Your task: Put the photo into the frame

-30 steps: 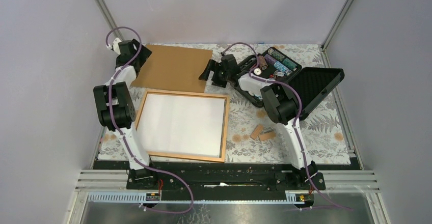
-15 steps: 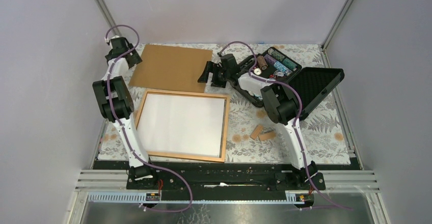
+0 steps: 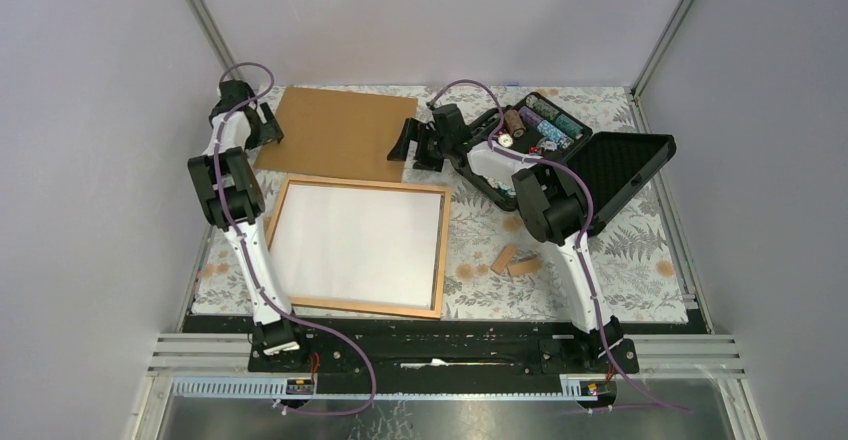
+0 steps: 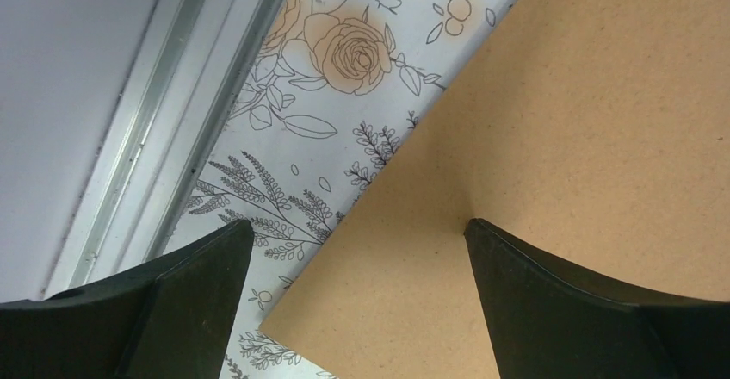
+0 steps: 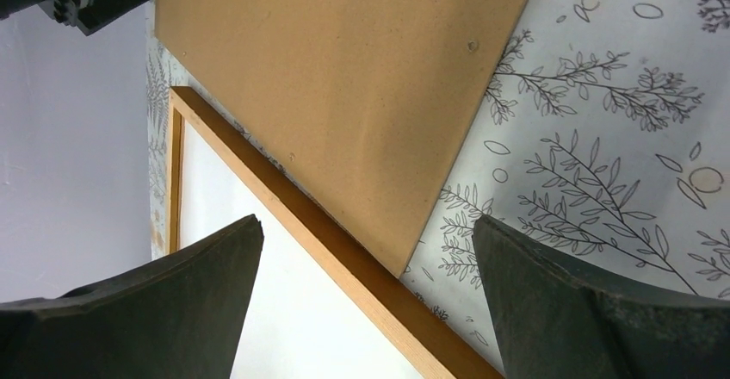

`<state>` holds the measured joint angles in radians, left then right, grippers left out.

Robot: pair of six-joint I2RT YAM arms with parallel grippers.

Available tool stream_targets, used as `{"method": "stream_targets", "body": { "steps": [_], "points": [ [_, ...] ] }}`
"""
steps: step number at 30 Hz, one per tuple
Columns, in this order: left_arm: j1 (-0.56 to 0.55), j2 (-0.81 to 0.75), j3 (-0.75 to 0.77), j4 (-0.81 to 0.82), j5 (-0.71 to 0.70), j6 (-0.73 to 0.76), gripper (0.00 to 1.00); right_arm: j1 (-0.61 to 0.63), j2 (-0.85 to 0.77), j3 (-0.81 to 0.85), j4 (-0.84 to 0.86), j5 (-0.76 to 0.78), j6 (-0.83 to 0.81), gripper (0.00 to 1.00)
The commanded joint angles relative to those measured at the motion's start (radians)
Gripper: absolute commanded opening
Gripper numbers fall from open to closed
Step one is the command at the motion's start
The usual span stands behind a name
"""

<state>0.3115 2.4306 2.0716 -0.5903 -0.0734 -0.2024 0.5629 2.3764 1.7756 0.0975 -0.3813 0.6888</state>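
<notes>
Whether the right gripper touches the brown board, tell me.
Apart. The right wrist view shows the brown board's corner between the right gripper's open fingers, frame and cloth visible either side.

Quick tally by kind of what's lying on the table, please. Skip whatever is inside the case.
Frame: 1
Photo, white side up inside the frame: 1
Brown backing board: 1
Small wooden blocks: 2
Open black case: 1
Total: 6

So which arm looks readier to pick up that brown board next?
Probably left: the left gripper, open, straddles the edge of the brown board, one finger over it, one over the cloth. The right gripper, also open, seems farther back from the near corner.
</notes>
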Motion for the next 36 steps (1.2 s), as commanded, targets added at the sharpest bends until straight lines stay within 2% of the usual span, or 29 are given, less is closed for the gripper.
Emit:
{"method": "stream_targets", "body": {
  "steps": [1,6,10,21,30,36],
  "points": [
    [0.021,0.015,-0.002,-0.069,0.107,-0.062,0.99,0.005,0.003,0.033,-0.031,0.068,0.037,1.00],
    [0.021,-0.011,-0.034,-0.082,0.221,-0.127,0.99,0.007,-0.013,0.022,-0.066,0.147,0.064,1.00],
    [0.021,-0.021,-0.045,-0.080,0.281,-0.157,0.99,0.010,0.019,0.049,-0.081,0.140,0.065,1.00],
    [0.028,-0.059,-0.098,-0.066,0.436,-0.230,0.98,0.061,0.181,0.262,-0.166,0.104,0.103,0.99],
    [0.028,-0.155,-0.268,0.072,0.638,-0.315,0.96,0.033,0.121,0.263,-0.050,0.034,0.114,0.99],
    [0.026,-0.206,-0.375,0.156,0.705,-0.371,0.95,0.022,0.018,0.250,0.059,-0.054,0.165,0.99]
  ]
}}
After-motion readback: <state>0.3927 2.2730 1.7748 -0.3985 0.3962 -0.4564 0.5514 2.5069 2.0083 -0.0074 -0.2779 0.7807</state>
